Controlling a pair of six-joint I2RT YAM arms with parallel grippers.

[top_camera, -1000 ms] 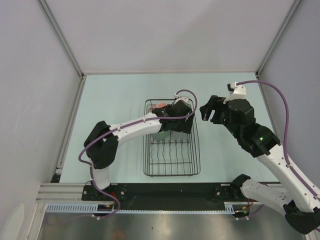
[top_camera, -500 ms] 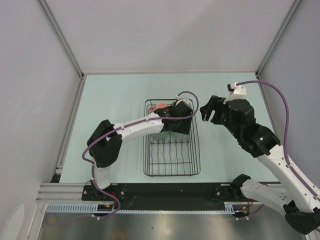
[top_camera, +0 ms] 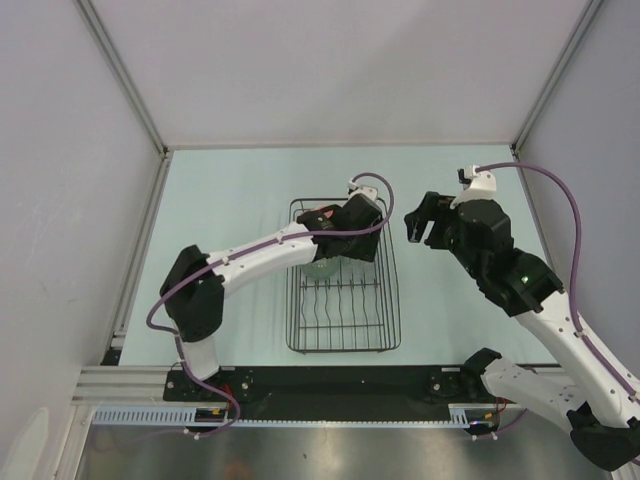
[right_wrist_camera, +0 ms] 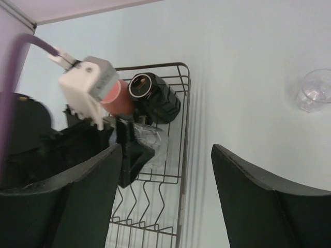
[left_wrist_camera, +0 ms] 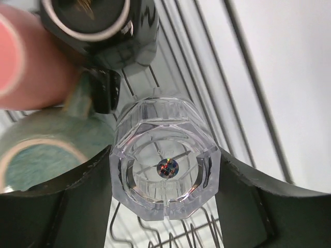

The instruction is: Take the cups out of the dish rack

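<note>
- Left end effector (left_wrist_camera: 165, 170) closed on the clear tumbler (left_wrist_camera: 164, 155), far end of the dish rack (top_camera: 345, 315).
- Black cup (left_wrist_camera: 103, 26), pink mug (left_wrist_camera: 31, 67) and pale-green cup (left_wrist_camera: 46, 139) crowd just beside it.
- Right end effector (right_wrist_camera: 165, 150) open, empty, right of the rack; second glass (right_wrist_camera: 313, 90) on the surface (top_camera: 230, 200).

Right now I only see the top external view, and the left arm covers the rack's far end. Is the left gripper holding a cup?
Observer: Yes, the left wrist view shows the left gripper closed on a clear tumbler, gripping its sides.
Operator: What sits beside it?
Observer: A black cup rests right beside the pink mug, at the far end of the rack.
Operator: Anything out on the table?
Observer: The right wrist view shows one clear glass on the table, apart from the rack.
</note>
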